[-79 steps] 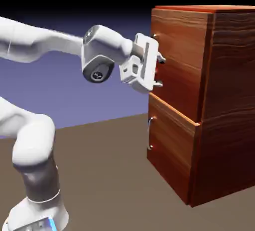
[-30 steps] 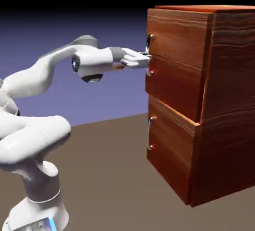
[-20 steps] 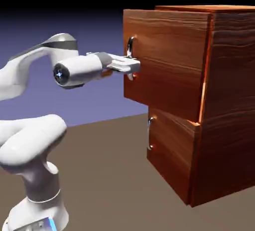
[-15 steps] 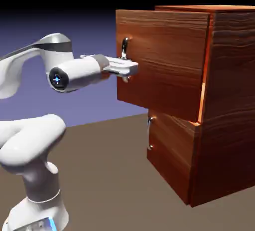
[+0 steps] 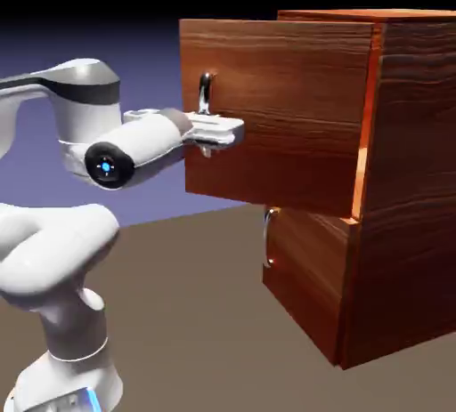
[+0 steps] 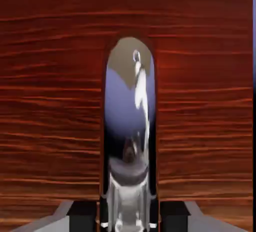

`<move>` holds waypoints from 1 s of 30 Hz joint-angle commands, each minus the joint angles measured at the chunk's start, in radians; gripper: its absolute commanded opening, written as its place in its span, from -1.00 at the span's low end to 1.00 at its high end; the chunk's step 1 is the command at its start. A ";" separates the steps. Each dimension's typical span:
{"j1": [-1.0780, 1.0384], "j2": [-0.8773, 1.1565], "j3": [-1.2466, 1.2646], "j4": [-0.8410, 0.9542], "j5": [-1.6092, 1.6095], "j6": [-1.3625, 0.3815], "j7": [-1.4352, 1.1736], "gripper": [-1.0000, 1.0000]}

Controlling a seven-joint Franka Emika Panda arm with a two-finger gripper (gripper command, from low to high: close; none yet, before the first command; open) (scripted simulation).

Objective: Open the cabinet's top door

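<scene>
So the surface was a flat, plain brown one (image 5: 196, 312), running back to a blue-violet backdrop (image 5: 165, 201) that faded to black up top. The tall, boxy reddish-brown wood-grain cabinet (image 5: 414, 179) stood on it over on the exterior view's right. Its upper wood-grain door (image 5: 289, 112) was partly open, free edge swung out toward the exterior view's left, with brown surface and backdrop showing beyond it. The white two-finger gripper (image 6: 128, 218) was closed down on that door's curved silver handle (image 6: 127, 116), a finger on each side of the bar. Below, the similar lower panel (image 5: 307, 281) sat shut, its own slim silver handle (image 5: 267, 237) upright near one edge.
</scene>
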 commanded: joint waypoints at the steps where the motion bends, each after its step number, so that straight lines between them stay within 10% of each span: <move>1: 0.001 0.030 -0.036 0.012 -0.036 -0.028 -0.018 -1.00; 29: 0.483 1.016 -0.801 0.782 -0.668 -0.836 -0.511 -1.00; 30: 0.483 1.017 -0.801 0.782 -0.668 -0.836 -0.511 1.00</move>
